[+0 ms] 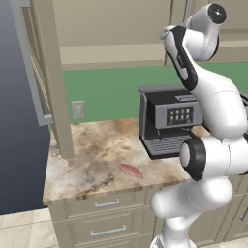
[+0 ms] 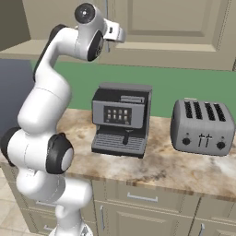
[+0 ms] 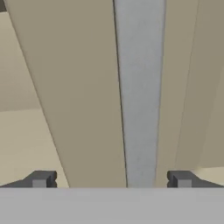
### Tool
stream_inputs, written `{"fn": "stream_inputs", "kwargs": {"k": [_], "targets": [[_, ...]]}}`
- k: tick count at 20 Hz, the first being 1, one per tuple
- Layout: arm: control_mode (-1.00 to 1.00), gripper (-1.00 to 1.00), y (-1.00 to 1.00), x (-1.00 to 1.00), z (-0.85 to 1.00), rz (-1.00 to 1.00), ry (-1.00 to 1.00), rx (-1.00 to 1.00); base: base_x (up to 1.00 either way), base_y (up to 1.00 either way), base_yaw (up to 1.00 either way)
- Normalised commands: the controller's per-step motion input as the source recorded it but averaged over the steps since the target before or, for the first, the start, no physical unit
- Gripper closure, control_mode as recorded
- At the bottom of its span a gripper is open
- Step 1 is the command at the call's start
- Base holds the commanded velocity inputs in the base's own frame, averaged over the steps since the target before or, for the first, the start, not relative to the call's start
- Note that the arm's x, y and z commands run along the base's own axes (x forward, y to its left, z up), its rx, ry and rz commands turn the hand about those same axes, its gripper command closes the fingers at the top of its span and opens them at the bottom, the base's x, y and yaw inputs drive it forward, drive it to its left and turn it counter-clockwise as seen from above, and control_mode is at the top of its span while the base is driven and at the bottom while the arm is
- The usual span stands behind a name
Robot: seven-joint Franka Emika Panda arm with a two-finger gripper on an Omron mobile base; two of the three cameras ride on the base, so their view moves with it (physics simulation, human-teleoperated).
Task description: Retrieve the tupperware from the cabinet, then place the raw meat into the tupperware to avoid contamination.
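Lying flat nr the counter's (image 1: 87,160) front edge, raw meat (image 1: 131,170) points diagonally; gripper (image 3: 111,179) fingers apart astride cabinet (image 3: 74,87) handle (image 3: 140,87).

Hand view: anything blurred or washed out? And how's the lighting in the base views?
Hand view: the cabinet and its silver handle look soft, close up between the open gripper tips. Left base view: even light, no glare, faint shading under the raw meat. Right base view: coffee machine and toaster sharp, soft shadows at their bases.
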Motion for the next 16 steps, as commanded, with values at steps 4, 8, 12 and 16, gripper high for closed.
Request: {"fn": "stream_inputs", "kwargs": {"k": [4,8,12,16], "targets": [[-1.00,1.00,0.00,0.43,-0.11,0.08,0.01,0.03,0.00,0.00,0.00],[-1.00,1.00,0.00,0.30,-0.09,0.07,0.00,0.02,0.00,0.00,0.00],[-1.00,1.00,0.00,0.18,-0.06,0.05,0.00,0.02,0.00,0.00,0.00],[-1.00,1.00,0.00,0.08,-0.02,0.04,-0.05,0.03,0.00,0.00,0.00]]}}
